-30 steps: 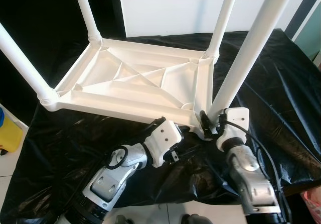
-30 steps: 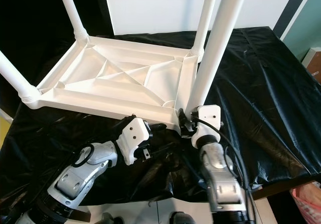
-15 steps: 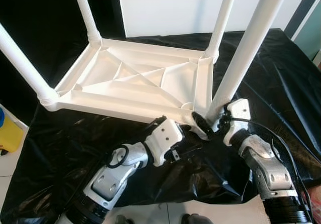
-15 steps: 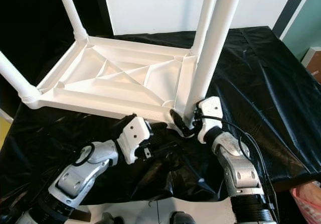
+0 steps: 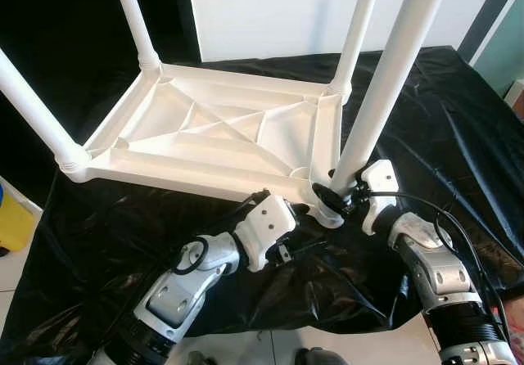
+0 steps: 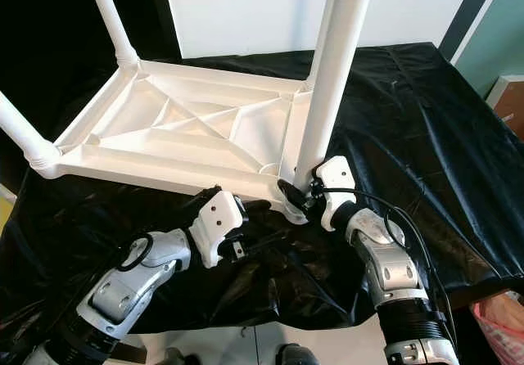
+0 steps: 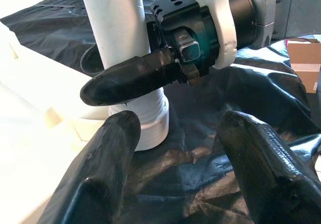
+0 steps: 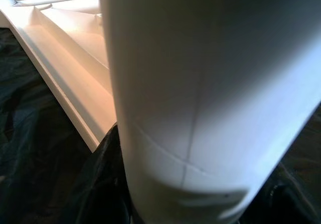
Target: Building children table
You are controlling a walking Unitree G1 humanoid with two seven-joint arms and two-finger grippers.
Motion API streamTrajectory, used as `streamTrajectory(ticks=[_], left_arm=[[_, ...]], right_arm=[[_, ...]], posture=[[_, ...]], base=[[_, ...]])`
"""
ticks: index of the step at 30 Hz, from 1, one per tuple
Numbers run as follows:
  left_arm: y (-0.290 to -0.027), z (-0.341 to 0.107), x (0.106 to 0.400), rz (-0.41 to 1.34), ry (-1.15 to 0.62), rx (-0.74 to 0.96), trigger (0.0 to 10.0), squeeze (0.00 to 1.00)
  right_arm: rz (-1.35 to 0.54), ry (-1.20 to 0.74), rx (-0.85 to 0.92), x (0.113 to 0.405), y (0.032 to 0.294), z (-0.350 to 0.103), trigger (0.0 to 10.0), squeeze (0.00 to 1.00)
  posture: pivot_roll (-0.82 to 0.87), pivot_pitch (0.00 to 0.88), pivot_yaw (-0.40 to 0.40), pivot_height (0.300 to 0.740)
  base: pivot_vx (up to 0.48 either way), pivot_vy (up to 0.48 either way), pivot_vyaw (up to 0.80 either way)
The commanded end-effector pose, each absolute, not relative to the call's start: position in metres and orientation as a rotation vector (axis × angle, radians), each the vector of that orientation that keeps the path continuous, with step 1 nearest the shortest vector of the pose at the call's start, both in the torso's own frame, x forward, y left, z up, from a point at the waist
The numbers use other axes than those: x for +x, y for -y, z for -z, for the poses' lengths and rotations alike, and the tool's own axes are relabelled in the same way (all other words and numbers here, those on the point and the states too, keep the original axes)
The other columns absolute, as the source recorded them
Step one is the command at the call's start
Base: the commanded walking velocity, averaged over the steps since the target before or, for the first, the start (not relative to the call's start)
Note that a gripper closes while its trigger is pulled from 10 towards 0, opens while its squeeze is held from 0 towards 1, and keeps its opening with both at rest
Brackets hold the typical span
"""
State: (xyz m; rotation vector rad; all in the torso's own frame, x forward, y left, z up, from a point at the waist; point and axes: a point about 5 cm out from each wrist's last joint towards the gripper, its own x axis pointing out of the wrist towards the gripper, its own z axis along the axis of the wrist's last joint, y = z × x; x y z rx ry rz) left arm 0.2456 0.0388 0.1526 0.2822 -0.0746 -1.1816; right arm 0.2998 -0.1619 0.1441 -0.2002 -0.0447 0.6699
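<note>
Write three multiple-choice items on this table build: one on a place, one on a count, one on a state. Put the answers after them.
1. Where is the right gripper?
A. At the foot of the near right leg
B. On the far left leg
C. On the floor

2. How many legs stand up from the upturned white tabletop?
A. Two
B. Three
C. Four

3. How are the left gripper fingers set?
A. Clamped on a leg
B. Spread apart, holding nothing
C. Pinching the black cover

Answers: 1 A, its black fingers wrap the leg just above the corner socket. 2 C, one white leg rises at each corner. 3 B, the left wrist view shows a wide gap between the fingers over the black cover.
</note>
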Motion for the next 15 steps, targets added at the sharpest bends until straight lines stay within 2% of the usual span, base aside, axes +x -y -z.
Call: streamTrajectory(ticks=[1,2,15], left_arm=[[-0.039,-0.151,0.242,1.209,0.062,0.287,10.0,0.00],[-0.039,-0.151,0.243,1.209,0.062,0.288,10.0,0.00],[-0.037,-0.150,0.244,1.208,0.070,0.294,10.0,0.00]], right_arm=[[-0.718,-0.034,-0.216,0.297,0.156,-0.128,0.0,0.00],[-0.694,-0.038,-0.205,0.296,0.159,-0.127,10.0,0.00],[-0.440,-0.009,-0.196,0.295,0.173,-0.128,10.0,0.00]], posture=[[-0.12,0.109,0.010,0.740],[-0.12,0.107,0.011,0.740],[-0.13,0.101,0.004,0.740]], base=[[0.000,0.000,0.00],[0.000,0.000,0.00],[0.000,0.000,0.00]])
